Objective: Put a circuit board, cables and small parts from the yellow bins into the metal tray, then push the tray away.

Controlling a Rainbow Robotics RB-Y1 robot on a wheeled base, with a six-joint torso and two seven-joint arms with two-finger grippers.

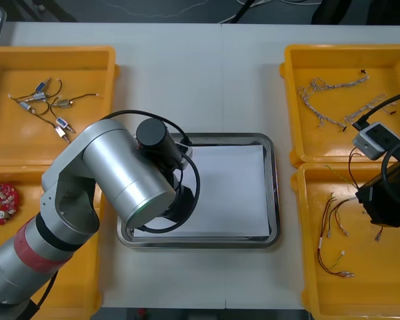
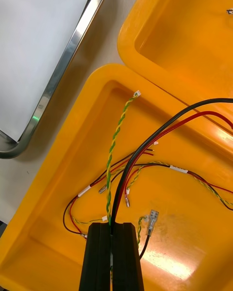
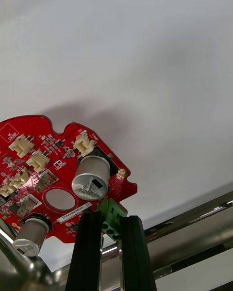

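Red round circuit board (image 3: 53,184) pinched by its green connector (image 3: 109,209) in the left gripper (image 3: 110,219) over the metal tray (image 1: 273,193), twisted yellow-green cable (image 2: 116,140) clamped in the right gripper (image 2: 112,226) above a right-side yellow bin (image 2: 53,150).

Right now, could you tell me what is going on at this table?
The left gripper is shut on the green connector of a round red circuit board, holding it over the white inside of the metal tray, at the tray's left side. The right gripper is above the near right yellow bin, shut on a twisted yellow and green cable. The visible part of the tray holds nothing yet.
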